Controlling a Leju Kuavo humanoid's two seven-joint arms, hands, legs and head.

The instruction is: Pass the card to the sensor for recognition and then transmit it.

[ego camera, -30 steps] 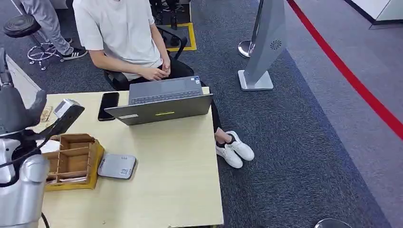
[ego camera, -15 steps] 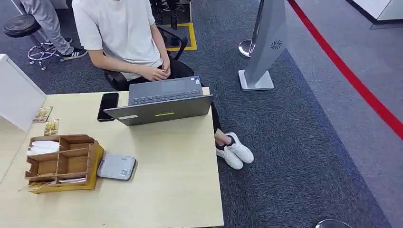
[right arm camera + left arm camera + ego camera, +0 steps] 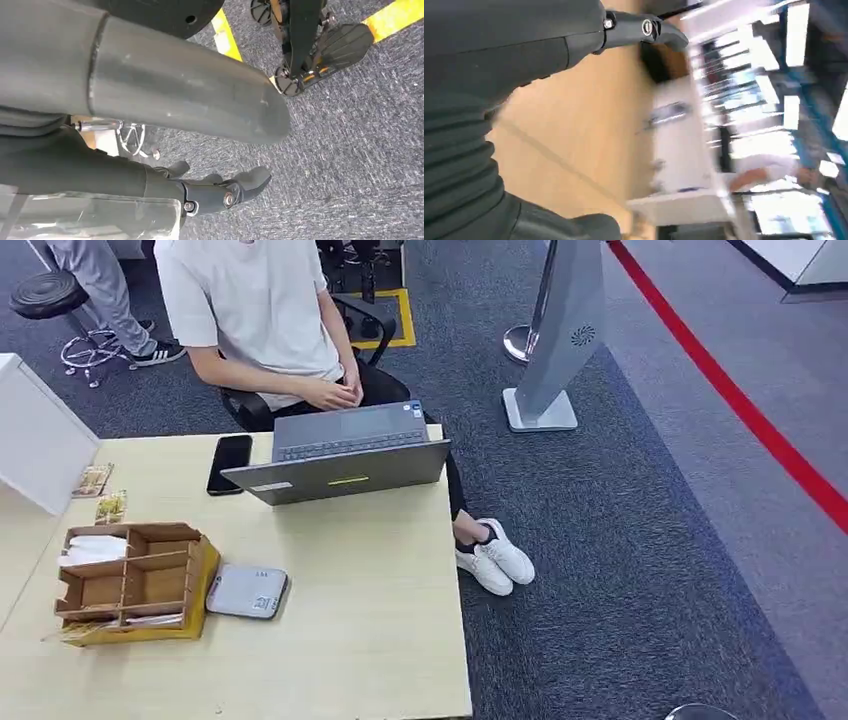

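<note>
Grey sensor (image 3: pixel 247 590) flat on the pale desk (image 3: pixel 380 640), face up, probably so that a card can be laid over it. Just beside the sensor, touching or nearly so, a wooden organiser (image 3: pixel 130 532) on a yellow base, with white cards (image 3: pixel 92 548) stacked in the compartment farthest from the sensor. Beyond the sensor, an open laptop (image 3: pixel 345 455) and a dark phone (image 3: pixel 229 462), with a seated person (image 3: pixel 260 310) behind them, placed to receive what gets passed. Left hand (image 3: pixel 499 75) blurred over the desk, thumb and fingers (image 3: pixel 644 27) spread, nothing seen between them. Right hand (image 3: pixel 100 170) hanging over the carpet, well apart from the sensor, fingers holding a flat clear-cased card. Card already picked up, by this reading.
</note>
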